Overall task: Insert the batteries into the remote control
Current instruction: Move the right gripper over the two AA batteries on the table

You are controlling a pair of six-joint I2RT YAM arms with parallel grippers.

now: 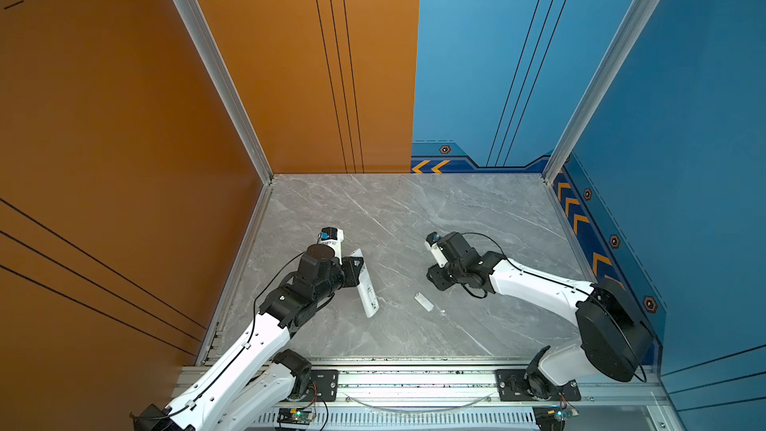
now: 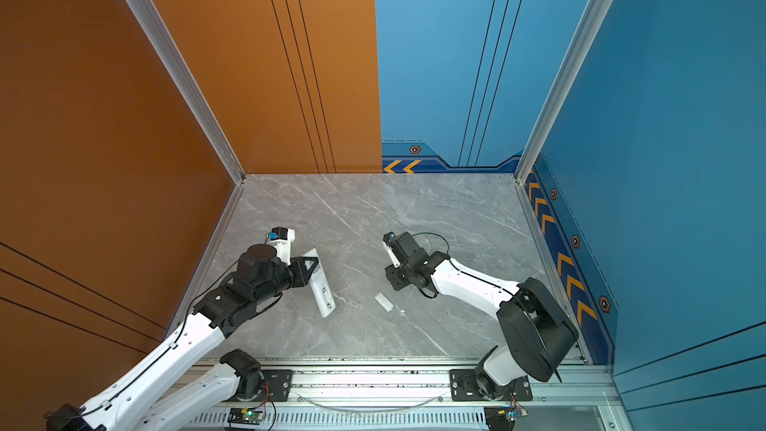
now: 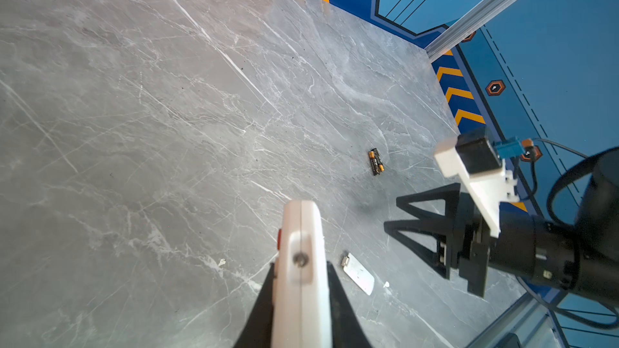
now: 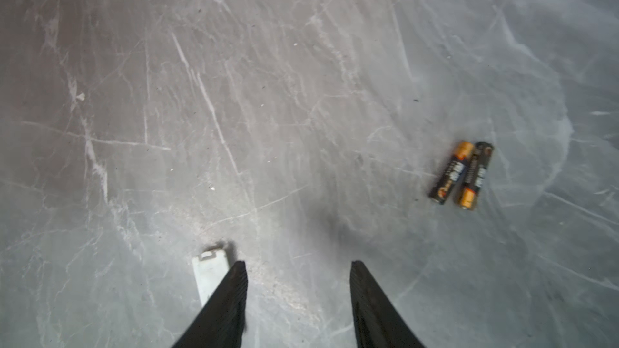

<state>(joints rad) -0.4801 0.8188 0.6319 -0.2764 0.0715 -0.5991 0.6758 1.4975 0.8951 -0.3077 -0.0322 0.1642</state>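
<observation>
My left gripper (image 1: 355, 270) (image 2: 310, 269) (image 3: 301, 264) is shut on the remote control (image 1: 365, 286) (image 2: 322, 287) (image 3: 301, 229), a long white bar held on edge above the table, with a red button showing on its side. The batteries (image 3: 375, 161) (image 4: 462, 175), two dark cells with orange ends, lie side by side on the marble, head to tail. They do not show in the top views. My right gripper (image 1: 438, 279) (image 2: 394, 277) (image 3: 392, 213) (image 4: 298, 264) hovers low over the table with its jaws open and nothing between them; the batteries lie ahead of it and off to one side.
A small white battery cover (image 1: 424, 301) (image 2: 384, 301) (image 3: 358, 272) (image 4: 209, 272) lies flat on the grey marble table (image 1: 414, 209) between the two grippers, next to one right finger. A tiny white chip (image 1: 442, 311) (image 3: 386, 284) lies near it. Orange and blue walls enclose the table.
</observation>
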